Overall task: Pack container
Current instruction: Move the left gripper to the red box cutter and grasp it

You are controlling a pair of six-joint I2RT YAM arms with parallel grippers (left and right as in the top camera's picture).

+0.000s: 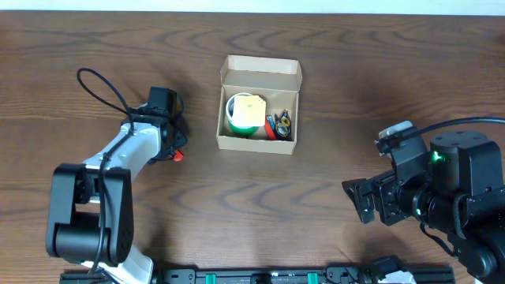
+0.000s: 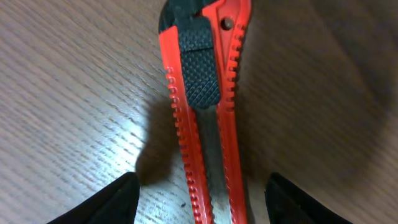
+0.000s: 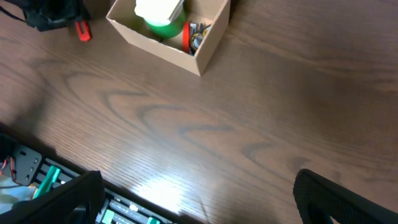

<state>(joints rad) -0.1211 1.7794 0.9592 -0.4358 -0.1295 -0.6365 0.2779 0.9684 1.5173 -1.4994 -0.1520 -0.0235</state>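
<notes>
Between the left gripper's [image 2: 202, 200] spread fingers lies a red utility knife [image 2: 200, 81], ungripped (last item out, I'd judge). Off to that gripper's right the container [image 1: 256, 145] sits open, part-filled with a green roll [image 1: 233, 121]; the right gripper [image 3: 199, 205] hangs spread, idle.

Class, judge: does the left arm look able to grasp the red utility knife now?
Probably yes: the left end effector is open, its fingers either side of the red utility knife, nothing between.

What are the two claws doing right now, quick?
Left claw: open, straddling the red plastic utility knife with black slider, not gripping it.
Right claw: open, holding nothing.
</notes>
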